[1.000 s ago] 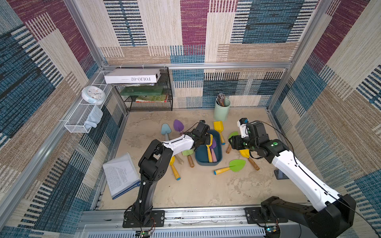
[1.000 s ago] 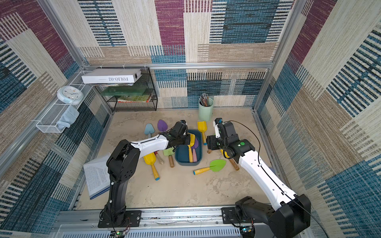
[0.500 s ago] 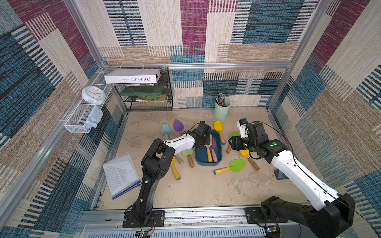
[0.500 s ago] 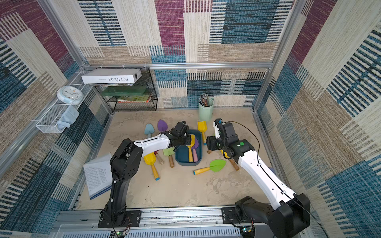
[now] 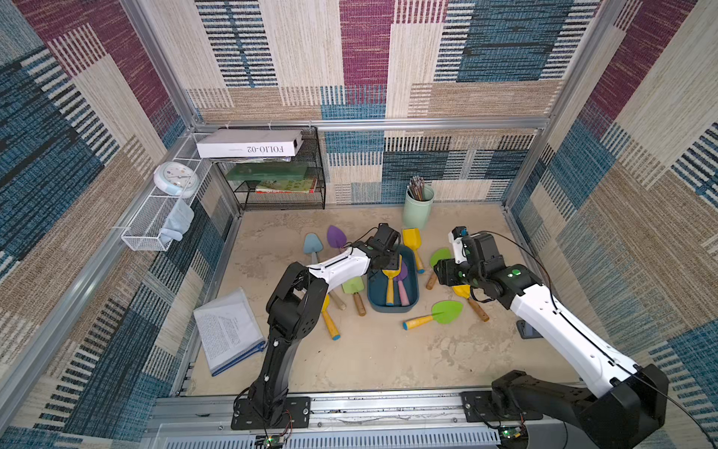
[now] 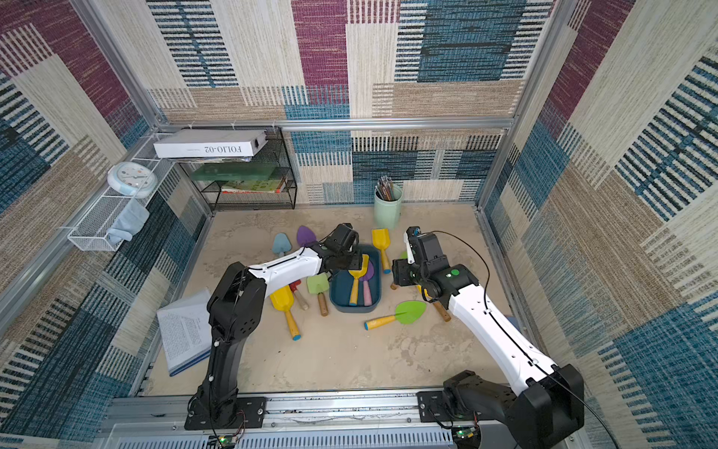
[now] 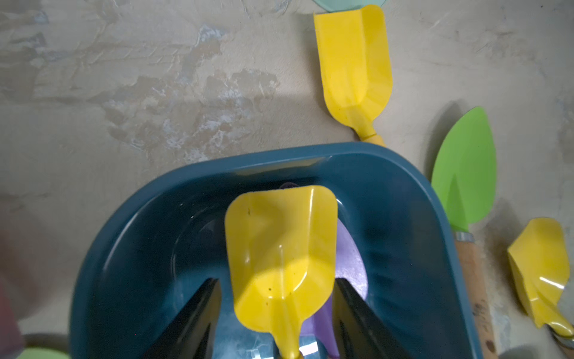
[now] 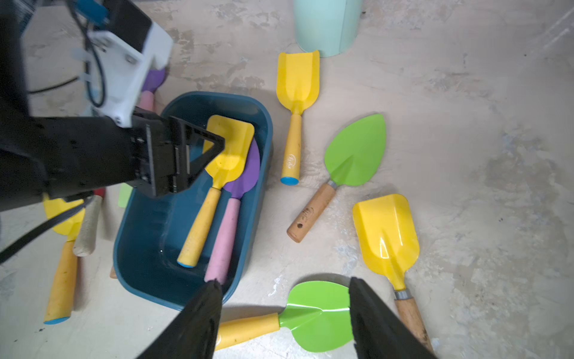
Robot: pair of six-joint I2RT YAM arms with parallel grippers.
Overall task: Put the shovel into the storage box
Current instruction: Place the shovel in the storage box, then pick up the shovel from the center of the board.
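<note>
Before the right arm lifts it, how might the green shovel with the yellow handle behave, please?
The green, yellow-handled shovel is probably stiff: its blade keeps a crisp crease. The glossy blade looks slippery; the round handle seems a safer grip.

Seen in a top view, the left arm (image 5: 342, 268) rises from its base, folds at the elbow and stretches toward two o'clock. The left gripper (image 7: 276, 283) tips downward, jaws parted. The right arm (image 5: 544, 307) reaches toward ten o'clock. The right gripper (image 8: 283, 281) has its jaws spread wide, holding nothing.
</note>
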